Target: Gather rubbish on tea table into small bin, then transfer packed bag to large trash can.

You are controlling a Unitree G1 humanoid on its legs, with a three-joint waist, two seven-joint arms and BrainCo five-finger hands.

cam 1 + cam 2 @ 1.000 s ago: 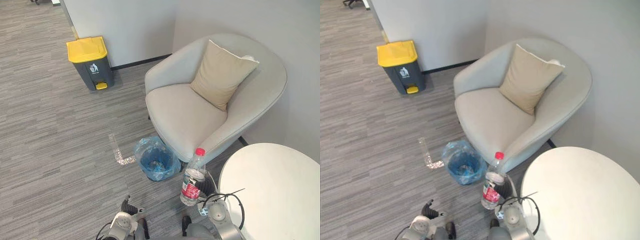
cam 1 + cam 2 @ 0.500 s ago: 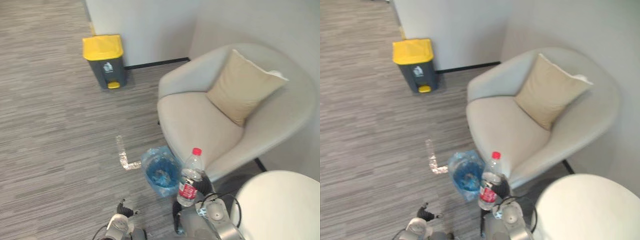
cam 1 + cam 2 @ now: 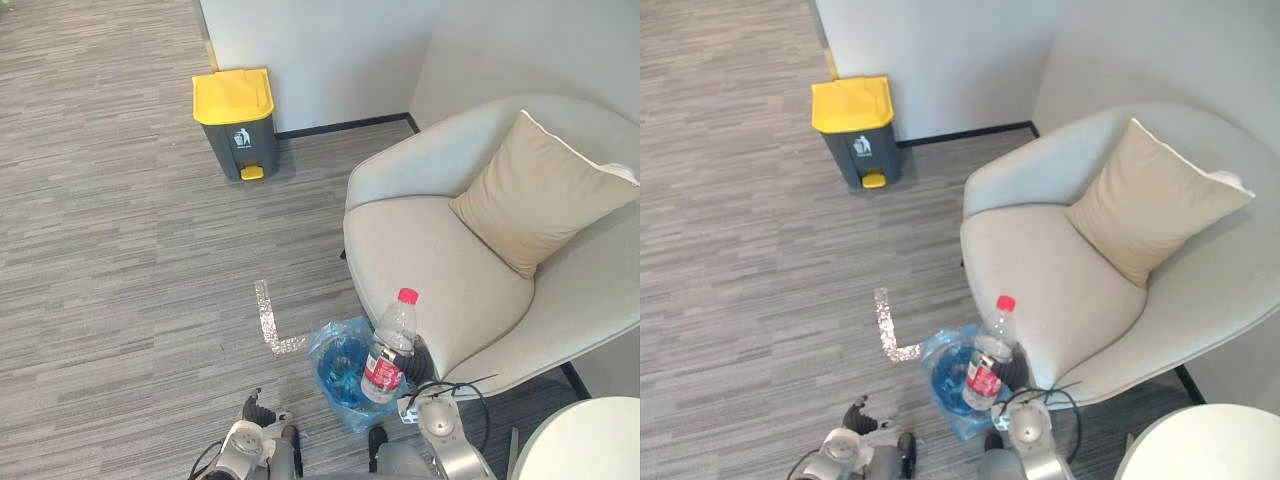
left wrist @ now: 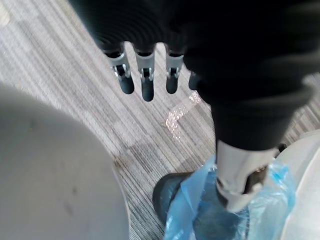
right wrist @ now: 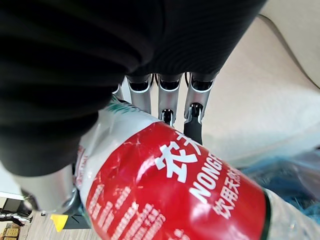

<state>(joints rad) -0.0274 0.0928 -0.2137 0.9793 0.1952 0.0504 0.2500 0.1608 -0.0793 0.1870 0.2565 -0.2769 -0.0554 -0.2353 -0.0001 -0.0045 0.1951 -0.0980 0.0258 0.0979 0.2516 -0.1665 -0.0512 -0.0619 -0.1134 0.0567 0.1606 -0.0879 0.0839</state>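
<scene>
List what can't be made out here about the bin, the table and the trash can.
The small bin: contents too small to tell in the eye views, partly behind the bottle in the right hand.
The tea table: cut off at the eye views' corner, so leftover rubbish cannot be told.
The large trash can: its shut lid hides the inside.

**Open carpet left, armchair hems bin right**

Light-grey upholstered armchair (image 3: pixel 430 250) stands just beside the blue-bagged small bin (image 3: pixel 330 352), blocking its right side. Clear red-capped plastic bottle (image 3: pixel 389 345) in the right hand (image 5: pixel 169 97) overlaps the bin's chair-side rim. Grey striped carpet (image 3: pixel 120 260) is open left, up to the yellow-lidded grey pedal bin (image 3: pixel 240 125).
</scene>
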